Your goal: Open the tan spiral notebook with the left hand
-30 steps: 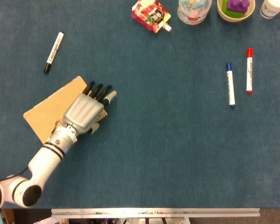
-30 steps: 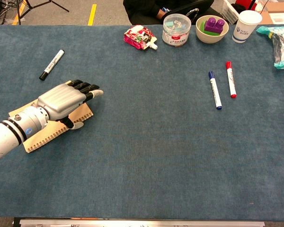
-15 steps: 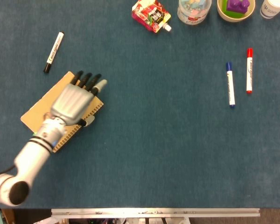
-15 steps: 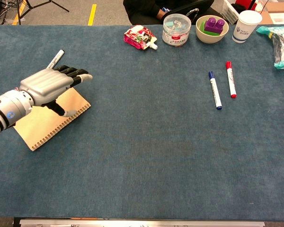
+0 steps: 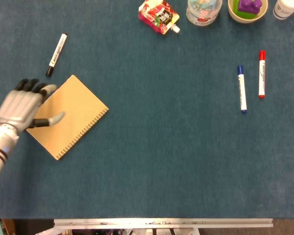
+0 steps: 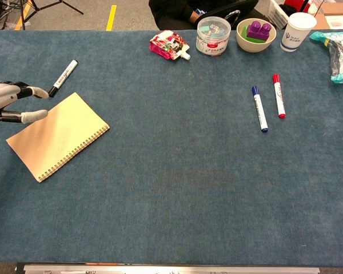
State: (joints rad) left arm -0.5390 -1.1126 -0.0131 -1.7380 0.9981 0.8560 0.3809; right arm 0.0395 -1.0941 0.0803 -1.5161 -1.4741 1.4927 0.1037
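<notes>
On blue table [image 5: 152, 161], closed tan spiral notebook [image 5: 68, 116] lay just right of the empty left hand [image 5: 20, 106], fingers [image 5: 34, 88] spread, coil along its lower-right edge.

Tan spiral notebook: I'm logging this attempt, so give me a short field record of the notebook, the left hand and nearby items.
notebook: tan spiral notebook, closed, flat on blue table cloth
spiral edge: lower right side
left hand: left hand, open, over the notebook's left corner, holding nothing
nearest item: black-capped white marker, apart from notebook
right hand: not in view
</notes>
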